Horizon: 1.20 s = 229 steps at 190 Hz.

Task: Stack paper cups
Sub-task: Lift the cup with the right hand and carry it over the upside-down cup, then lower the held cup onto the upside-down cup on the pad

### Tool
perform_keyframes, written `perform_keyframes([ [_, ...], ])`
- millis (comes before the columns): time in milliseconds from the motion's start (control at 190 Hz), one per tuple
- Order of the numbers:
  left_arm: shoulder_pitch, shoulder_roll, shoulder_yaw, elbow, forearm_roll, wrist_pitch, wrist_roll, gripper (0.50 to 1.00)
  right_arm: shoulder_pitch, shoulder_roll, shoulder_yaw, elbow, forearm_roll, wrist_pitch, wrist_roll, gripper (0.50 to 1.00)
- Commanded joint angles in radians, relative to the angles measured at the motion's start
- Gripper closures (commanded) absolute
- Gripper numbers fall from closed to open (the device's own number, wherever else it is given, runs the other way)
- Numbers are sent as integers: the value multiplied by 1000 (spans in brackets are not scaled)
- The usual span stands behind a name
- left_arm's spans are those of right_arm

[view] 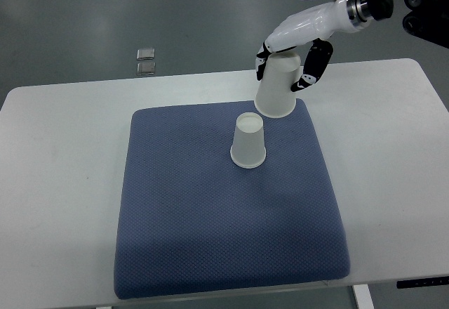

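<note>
- A white surface (63, 147) carries a blue padded mat (210, 239), seen from steeply above.
- A paper cup (249, 140) stands upside down on the mat, a little above the mat's centre, with its closed base facing up.
- The robot's right hand (295, 56) reaches in from the upper right and is closed around a second paper cup (277, 88), also upside down, its fingers wrapped round the narrow closed end.
- This held cup sits just beyond the standing cup, up and to the right of it, near the mat's far edge; its wide rim hangs well above the mat.
- The two cups are close but not touching.
- The left hand is out of sight.
- Two small grey squares (146, 61) lie on the floor beyond the surface, well away from the mat.
- To stack well, the hand would likely need to keep the held cup clear above the standing cup's base, centre its open rim over it, keep it level, then lower straight down.
- A tilted or off-centre descent risks knocking the light standing cup over.
</note>
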Motion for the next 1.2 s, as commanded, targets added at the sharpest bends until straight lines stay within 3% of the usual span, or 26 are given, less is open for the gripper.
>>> perform_keyframes([
  [0, 0, 0, 0, 0, 0, 0, 0, 500, 13, 37, 0, -1, 4, 6, -1, 773],
  [310, 0, 0, 0, 0, 0, 0, 0, 500, -12, 110, -1, -32, 4, 17, -4, 769],
  [1197, 0, 0, 0, 0, 0, 0, 0, 500, -75, 165, 2, -139, 1, -2, -5, 767],
])
